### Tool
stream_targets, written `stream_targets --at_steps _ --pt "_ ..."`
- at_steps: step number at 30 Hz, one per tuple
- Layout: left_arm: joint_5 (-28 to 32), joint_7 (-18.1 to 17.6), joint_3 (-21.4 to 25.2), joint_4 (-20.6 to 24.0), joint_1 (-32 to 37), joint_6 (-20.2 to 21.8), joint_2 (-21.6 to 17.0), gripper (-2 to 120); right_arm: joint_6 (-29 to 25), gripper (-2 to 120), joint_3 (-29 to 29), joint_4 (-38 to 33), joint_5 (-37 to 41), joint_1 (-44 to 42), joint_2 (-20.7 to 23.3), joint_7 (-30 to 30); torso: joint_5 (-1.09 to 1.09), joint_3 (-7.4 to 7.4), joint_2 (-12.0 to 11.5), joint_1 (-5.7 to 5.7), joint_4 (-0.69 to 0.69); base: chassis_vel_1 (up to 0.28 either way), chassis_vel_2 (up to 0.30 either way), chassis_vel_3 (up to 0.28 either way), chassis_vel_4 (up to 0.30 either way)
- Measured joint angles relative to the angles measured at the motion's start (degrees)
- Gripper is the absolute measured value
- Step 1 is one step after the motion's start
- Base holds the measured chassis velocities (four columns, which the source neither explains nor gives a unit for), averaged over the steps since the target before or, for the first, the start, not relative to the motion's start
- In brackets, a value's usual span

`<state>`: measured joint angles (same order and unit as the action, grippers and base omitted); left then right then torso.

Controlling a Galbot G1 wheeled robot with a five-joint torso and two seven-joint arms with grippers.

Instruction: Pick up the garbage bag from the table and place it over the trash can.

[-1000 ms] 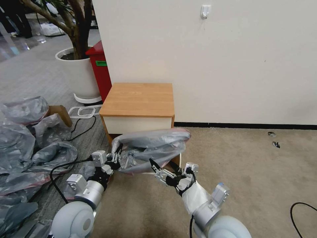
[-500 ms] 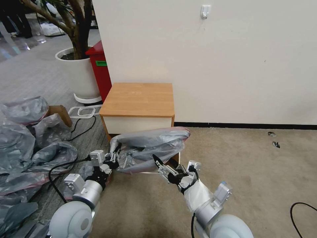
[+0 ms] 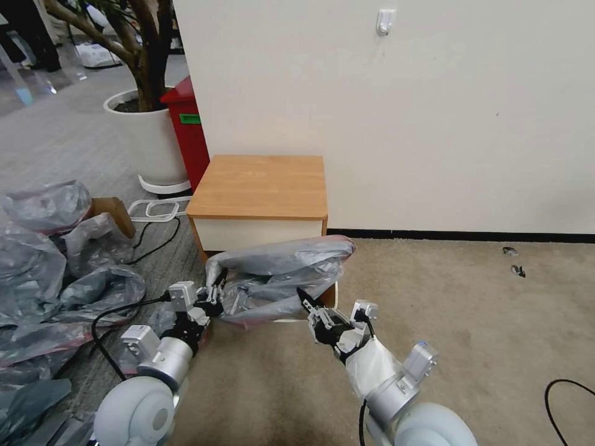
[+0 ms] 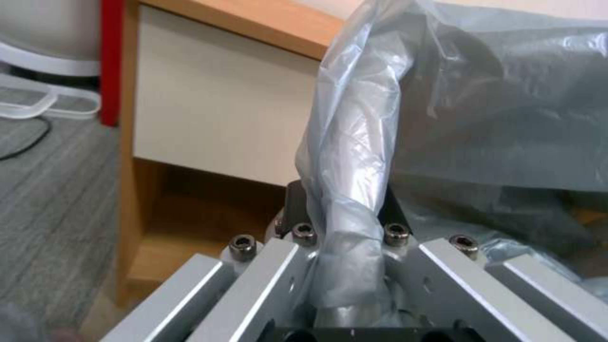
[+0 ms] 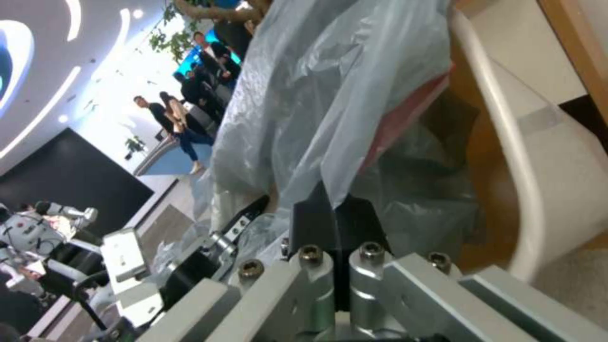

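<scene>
With the table (image 3: 260,186) at twelve o'clock and piled bags (image 3: 56,272) at nine, the garbage bag (image 3: 279,272) stretches nine-to-three over the trash can (image 5: 538,190), pinched by left gripper (image 3: 214,297) and right gripper (image 3: 308,300).

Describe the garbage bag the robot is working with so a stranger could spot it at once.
Find the small wooden table against the white wall. Just in front of its drawer, the garbage bag is stretched between the left gripper and right gripper. Like the pile of grey bags on the floor, it has a visible pink-red rim.
</scene>
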<state>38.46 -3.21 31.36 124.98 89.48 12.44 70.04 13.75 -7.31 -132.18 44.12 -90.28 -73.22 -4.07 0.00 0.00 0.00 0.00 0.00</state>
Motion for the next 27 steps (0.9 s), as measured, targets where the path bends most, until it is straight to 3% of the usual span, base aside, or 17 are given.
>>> stream_targets --at_steps 19,27 --pt "7.15 -4.95 2.33 1.89 -1.34 3.43 1.57 3 -3.25 0 0.57 0.65 -5.22 -4.9 -0.66 1.97 0.0 0.0 0.0 0.0 0.0 0.0 0.0 0.0 0.0" --pt "15.98 -7.08 4.07 4.44 -0.38 7.28 1.69 3 -5.31 0 -2.17 2.38 -7.39 -5.13 -0.92 2.6 0.0 0.0 0.0 0.0 0.0 0.0 0.0 0.0 0.0"
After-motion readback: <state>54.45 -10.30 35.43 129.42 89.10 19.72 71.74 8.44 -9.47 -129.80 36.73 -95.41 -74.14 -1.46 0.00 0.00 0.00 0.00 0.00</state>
